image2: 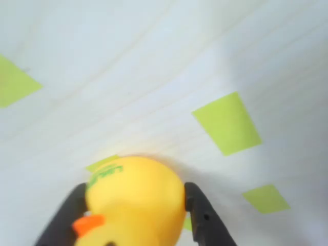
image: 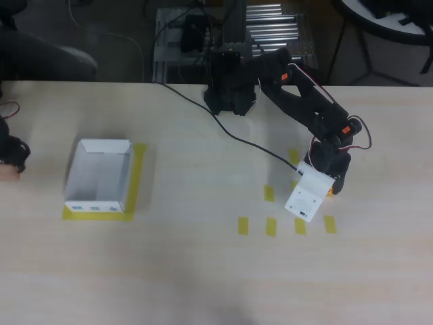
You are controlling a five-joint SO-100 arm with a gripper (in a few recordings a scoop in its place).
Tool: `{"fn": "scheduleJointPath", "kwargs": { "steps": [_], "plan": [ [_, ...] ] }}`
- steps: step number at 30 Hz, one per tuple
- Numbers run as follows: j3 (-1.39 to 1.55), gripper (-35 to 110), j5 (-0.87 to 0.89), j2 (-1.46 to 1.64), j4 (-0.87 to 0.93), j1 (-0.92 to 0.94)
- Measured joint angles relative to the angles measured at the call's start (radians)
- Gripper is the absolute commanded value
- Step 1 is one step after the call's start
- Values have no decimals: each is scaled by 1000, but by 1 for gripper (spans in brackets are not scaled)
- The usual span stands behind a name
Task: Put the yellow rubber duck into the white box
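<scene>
Your claw pinches the yellow rubber duck at the bottom of the wrist view, 1 black finger pressed to its left flank and the other to its right. The duck's orange beak points toward the lower left of that view, and green lettering shows on its back. Beneath it lies the pale wood-grain table, dotted with yellow-green tape patches.

In the overhead view, your black arm reaches from its base at the table's far edge to the right side of the table, its white wrist plate low above a cluster of tape patches. A sliver of orange at the plate's right edge marks where the duck sits.

The white box stands well apart on the left side of the table, framed by yellow tape along its right and near sides, its blue-green marks on the near short wall.
</scene>
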Motion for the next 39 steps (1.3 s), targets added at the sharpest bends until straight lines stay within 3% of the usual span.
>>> {"fn": "scheduleJointPath", "kwargs": {
  "steps": [16, 21, 30, 39],
  "plan": [
    [-158, 0, 98, 0, 48, 57],
    [-156, 0, 153, 206, 83, 138],
    [21, 0, 167, 877, 83, 434],
    [396, 0, 106, 1385, -75, 985]
  ]
}}
